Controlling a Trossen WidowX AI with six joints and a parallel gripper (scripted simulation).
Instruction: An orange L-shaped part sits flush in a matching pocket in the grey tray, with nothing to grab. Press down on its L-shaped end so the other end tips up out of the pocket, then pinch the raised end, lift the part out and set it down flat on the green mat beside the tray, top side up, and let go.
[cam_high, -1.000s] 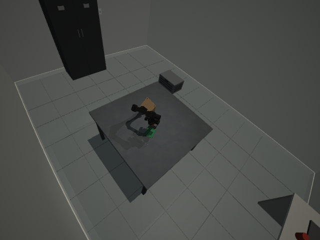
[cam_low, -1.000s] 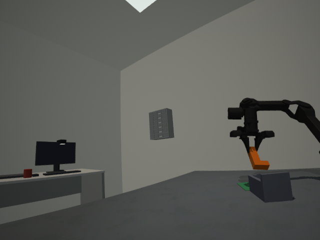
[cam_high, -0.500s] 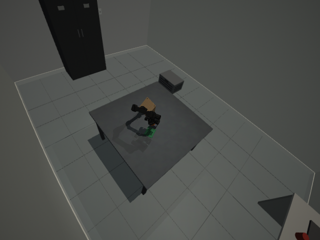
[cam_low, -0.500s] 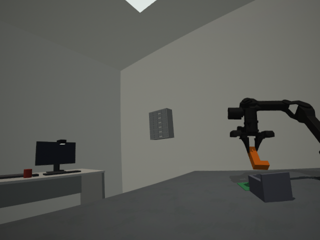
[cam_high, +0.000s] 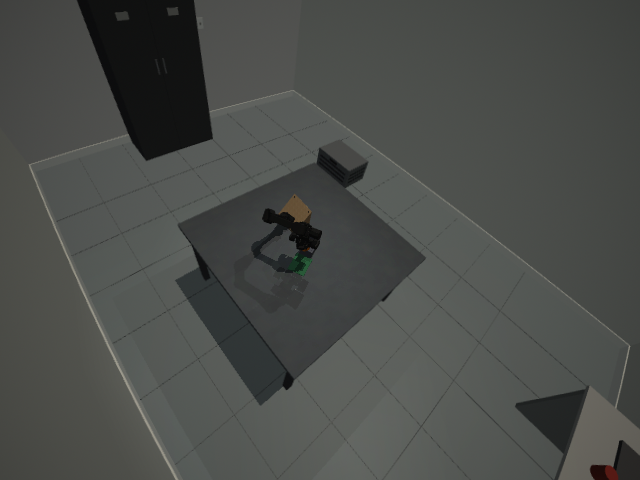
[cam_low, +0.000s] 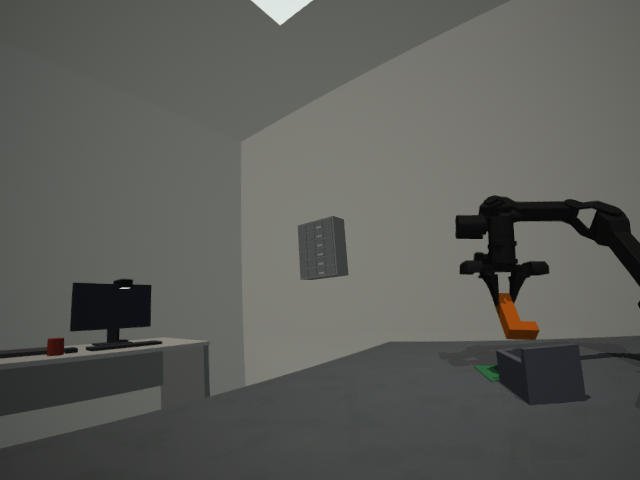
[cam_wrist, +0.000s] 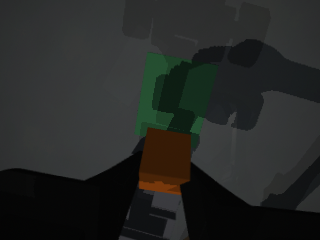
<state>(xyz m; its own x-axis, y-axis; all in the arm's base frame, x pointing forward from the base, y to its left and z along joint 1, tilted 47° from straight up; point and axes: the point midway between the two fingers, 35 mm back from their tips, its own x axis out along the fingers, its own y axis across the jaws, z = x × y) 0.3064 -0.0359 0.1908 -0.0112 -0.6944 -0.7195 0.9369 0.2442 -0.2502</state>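
Note:
My gripper (cam_low: 505, 301) (cam_wrist: 162, 159) is shut on the upper end of the orange L-shaped part (cam_low: 509, 319) (cam_wrist: 167, 150). The part hangs steeply tilted in the air, its L-shaped end lowest and clear of the tray in the exterior view. The grey tray (cam_low: 554, 374) stands on the table below; the wrist view shows a bit of it between the fingers. The green mat (cam_high: 303, 264) (cam_low: 484, 371) (cam_wrist: 154, 67) lies beside the tray, ahead of the part in the wrist view, with arm shadows across it. The pocket is mostly hidden.
A tan wooden block (cam_high: 295, 208) stands on the dark table (cam_high: 356, 279) beside the arm. A grey drawer box (cam_high: 342, 161) is beyond the table's far corner. A desk (cam_low: 178, 343) with a monitor (cam_low: 110, 306) and a red cup (cam_low: 55, 346) is away to the left in the exterior view.

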